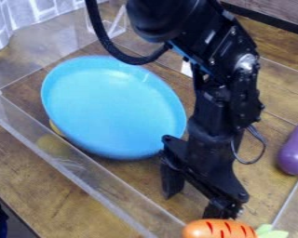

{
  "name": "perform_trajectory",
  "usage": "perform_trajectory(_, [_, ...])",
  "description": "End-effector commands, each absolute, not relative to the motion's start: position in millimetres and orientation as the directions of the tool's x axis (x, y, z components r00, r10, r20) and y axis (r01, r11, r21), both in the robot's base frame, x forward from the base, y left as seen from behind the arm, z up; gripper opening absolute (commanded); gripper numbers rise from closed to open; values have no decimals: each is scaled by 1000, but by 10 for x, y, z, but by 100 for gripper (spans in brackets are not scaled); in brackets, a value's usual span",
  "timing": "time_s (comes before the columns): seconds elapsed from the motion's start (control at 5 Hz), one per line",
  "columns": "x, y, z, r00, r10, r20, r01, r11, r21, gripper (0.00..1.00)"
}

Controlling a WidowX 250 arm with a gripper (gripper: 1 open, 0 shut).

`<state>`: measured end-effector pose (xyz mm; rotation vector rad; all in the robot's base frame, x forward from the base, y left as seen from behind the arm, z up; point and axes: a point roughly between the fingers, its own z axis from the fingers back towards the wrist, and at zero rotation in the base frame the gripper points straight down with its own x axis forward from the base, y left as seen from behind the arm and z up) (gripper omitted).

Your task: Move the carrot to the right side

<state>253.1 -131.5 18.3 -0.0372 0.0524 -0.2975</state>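
Colours and patterns, tabletop.
Bowl (112, 107): plain light blue. Carrot (219, 229): orange, darker red-orange cross stripes, pale green top. Eggplant (294, 151): purple. Arm (214, 56): black. Table (46, 177): brown, wood-grained. Cloth (37, 20): whitish. Behind the bowl's edge, a sliver of yellow.

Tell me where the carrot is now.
The carrot lies at the camera view's bottom edge, right of centre, just below the hand.

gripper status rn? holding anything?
Gripper: fingers apart, pointing down beside the carrot; nothing visible between them. Can't rule out light contact with the carrot.
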Motion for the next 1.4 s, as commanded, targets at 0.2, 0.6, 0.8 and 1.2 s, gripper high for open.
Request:
perform_trajectory(0.2, [2513, -1562, 221, 928, -373, -19, 370, 925, -85, 100])
perform_trajectory(0.6, [2504, -1670, 219, 918, -396, -17, 392, 913, -114, 100])
perform_trajectory(0.8, [2506, -1728, 217, 913, -406, -19, 401, 907, -129, 100])
perform_trajectory(1.2, [2487, -1775, 204, 908, -417, -26, 410, 901, -141, 100])
